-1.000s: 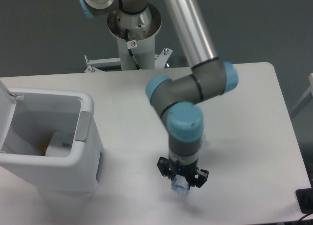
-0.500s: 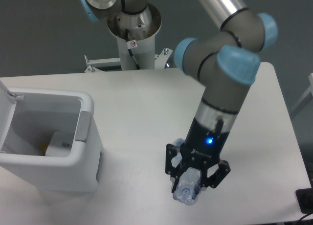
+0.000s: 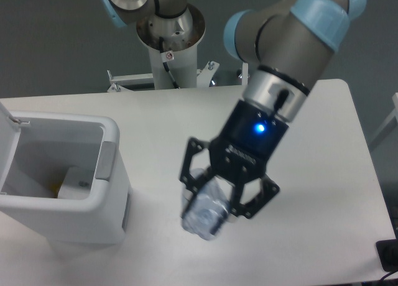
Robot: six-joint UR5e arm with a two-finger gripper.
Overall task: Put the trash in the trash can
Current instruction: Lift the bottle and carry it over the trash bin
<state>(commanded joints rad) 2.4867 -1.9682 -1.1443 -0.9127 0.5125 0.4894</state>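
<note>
Now gripper (image 3: 219, 202) clenched on crushed clear bottle (image 3: 204, 215), lifted above table (image 3: 155, 124).

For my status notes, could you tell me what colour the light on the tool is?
Blue; the light glows just above the tool, clear in the fixed camera view.

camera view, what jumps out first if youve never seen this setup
The gripper looms large at centre, its blue light lit, shut on a crushed clear plastic bottle above the white table. At left stands the white trash can, lid open, with something pale lying inside.
</note>
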